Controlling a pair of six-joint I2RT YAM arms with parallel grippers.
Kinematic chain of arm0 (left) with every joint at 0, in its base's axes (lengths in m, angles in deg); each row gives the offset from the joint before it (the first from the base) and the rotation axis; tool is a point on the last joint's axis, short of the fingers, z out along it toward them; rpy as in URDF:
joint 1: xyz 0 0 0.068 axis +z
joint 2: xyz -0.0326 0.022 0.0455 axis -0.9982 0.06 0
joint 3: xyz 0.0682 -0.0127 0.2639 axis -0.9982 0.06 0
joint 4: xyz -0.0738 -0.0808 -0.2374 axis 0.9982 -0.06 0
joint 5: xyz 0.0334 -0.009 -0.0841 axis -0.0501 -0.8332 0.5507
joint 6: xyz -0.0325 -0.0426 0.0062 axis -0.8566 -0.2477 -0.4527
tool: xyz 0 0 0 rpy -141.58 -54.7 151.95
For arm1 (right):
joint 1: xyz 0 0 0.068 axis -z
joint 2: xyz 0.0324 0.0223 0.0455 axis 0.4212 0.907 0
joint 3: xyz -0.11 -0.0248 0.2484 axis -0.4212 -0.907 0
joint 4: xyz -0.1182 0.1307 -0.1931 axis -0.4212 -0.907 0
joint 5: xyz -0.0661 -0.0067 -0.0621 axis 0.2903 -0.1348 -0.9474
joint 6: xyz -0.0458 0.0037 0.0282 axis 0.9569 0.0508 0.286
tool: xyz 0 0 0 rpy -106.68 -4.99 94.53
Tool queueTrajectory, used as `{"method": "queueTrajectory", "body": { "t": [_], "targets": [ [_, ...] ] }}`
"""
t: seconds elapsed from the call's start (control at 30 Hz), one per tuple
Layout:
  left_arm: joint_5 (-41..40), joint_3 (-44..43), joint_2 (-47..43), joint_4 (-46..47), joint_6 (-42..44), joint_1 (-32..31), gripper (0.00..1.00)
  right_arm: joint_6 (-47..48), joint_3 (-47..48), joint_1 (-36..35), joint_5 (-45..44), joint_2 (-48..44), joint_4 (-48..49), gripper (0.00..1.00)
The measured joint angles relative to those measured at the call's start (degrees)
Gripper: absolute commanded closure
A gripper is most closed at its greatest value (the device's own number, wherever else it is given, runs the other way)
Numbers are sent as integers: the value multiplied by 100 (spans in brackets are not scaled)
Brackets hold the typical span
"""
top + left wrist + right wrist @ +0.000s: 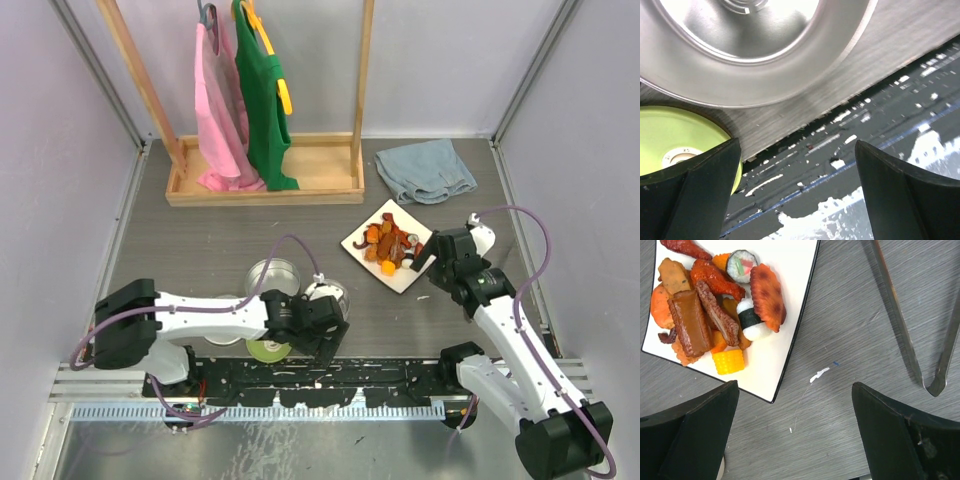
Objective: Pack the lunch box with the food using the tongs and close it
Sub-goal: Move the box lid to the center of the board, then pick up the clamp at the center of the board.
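Note:
The food (386, 243) lies piled on a white square plate (408, 274); the right wrist view shows the food (715, 305) as orange, red and brown pieces plus two rice rolls. The silver tongs (902, 327) lie on the table right of the plate; I cannot make them out in the top view. My right gripper (432, 262) hovers open just off the plate's near corner, holding nothing. The lunch box shows as two open steel tins (272, 275) (330, 297) with a lime-green lid (267, 350) nearby. My left gripper (328, 335) is open and empty over the table's near edge, beside a tin (755, 55) and the green lid (670, 145).
A wooden rack (265, 185) with pink and green garments stands at the back. A blue-grey cloth (425, 170) lies behind the plate. The black mounting rail (320, 375) runs along the near edge, right under my left gripper (797, 200).

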Motion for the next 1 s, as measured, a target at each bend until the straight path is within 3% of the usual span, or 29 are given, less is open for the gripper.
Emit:
{"method": "queueTrajectory", "body": {
  "t": [0.2,0.33,0.6,0.73,0.93,1.0],
  "targets": [
    [474,-11,-741,278,627,2,2,74,59,376,-326,240,-90,0],
    [793,-234,-1139,289,968,256,2,234,90,1233,-330,433,-103,0],
    [1147,-225,-2728,74,1196,2420,2,640,166,3058,35,1045,37,0],
    [1268,-227,-3265,-286,1279,3539,2,835,234,3316,37,1502,142,0],
    [1412,-225,-3294,-1040,1386,5335,2,1300,391,3571,210,2142,476,0],
    [1412,-225,-3351,-1272,1462,5661,2,1504,452,3617,485,2492,623,0]
  ]
}}
